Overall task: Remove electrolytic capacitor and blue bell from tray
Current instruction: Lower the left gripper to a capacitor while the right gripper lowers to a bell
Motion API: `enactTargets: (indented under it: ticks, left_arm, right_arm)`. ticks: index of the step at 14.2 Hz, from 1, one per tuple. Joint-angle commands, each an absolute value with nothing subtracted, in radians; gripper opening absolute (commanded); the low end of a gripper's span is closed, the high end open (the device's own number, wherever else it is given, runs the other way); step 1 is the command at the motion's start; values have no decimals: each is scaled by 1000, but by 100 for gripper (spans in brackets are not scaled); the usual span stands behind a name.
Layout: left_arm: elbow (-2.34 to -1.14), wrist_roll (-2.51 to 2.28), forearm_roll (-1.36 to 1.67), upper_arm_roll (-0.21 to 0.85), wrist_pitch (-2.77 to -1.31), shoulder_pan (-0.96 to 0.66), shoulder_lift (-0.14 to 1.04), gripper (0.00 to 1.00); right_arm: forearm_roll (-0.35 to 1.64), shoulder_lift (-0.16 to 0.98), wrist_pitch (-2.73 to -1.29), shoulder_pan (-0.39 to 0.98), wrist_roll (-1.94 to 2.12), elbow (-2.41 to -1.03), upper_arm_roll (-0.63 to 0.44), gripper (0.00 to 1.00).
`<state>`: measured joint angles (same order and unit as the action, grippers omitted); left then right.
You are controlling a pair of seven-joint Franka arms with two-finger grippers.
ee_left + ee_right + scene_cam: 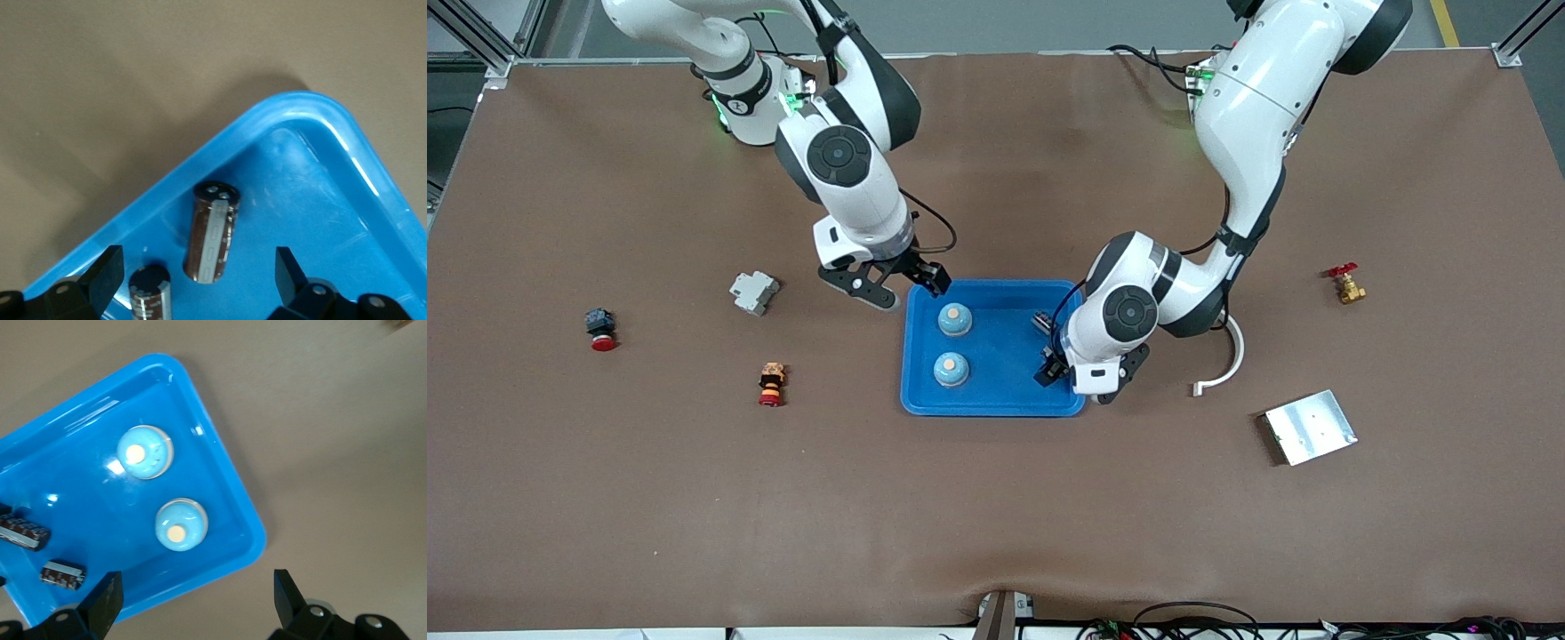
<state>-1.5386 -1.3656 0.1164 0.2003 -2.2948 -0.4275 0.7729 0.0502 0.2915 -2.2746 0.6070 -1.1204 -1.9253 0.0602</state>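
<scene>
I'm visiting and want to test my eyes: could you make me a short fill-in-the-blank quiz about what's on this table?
1. The blue tray holds ___ bells.
2. Two dark capacitors lie in the ___.
3. The left gripper and right gripper both have their fingers ___.
4. The brass valve has a ___ handle.

Missing words: two; tray; open; red

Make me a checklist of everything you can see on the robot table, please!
Surface: brown table, one blue tray.
Job's things: two blue bells and two capacitors, all in the tray.
Clutter: grey block, red button, stacked part, red-handled valve, white hook, metal plate.
Grippers: left gripper open over the tray's edge; right gripper open at the tray's corner.
Cables: some at the table's near edge.
Surroundings: metal frame.
</scene>
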Motion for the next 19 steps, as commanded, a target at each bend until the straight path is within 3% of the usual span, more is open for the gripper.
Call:
enactTargets:
  ticks: [1,7,15,17,19]
  left_arm:
    - [-1473,-1414,92,190,-2299,-448,818,100]
    - [-1471,-1416,72,172,-2318,-477,841,100]
    - [-1470,-1422,55,172,-2338,-476,862,100]
    - [-1470,-1422,55,170,-2344,-476,862,64]
    - [-1470,-1425,55,170,-2344,-474,862,40]
  right_arm:
    - [38,354,-2370,640,-1205,-1916,57,100]
    - [34,509,-2483,653,-1229,-1870,57,100]
    - [18,620,-2499,663,-1229,-1813,49,100]
    - [11,623,-2500,669,-1230,-1813,48,100]
    - [6,627,-2502,669,-1230,-1813,48,100]
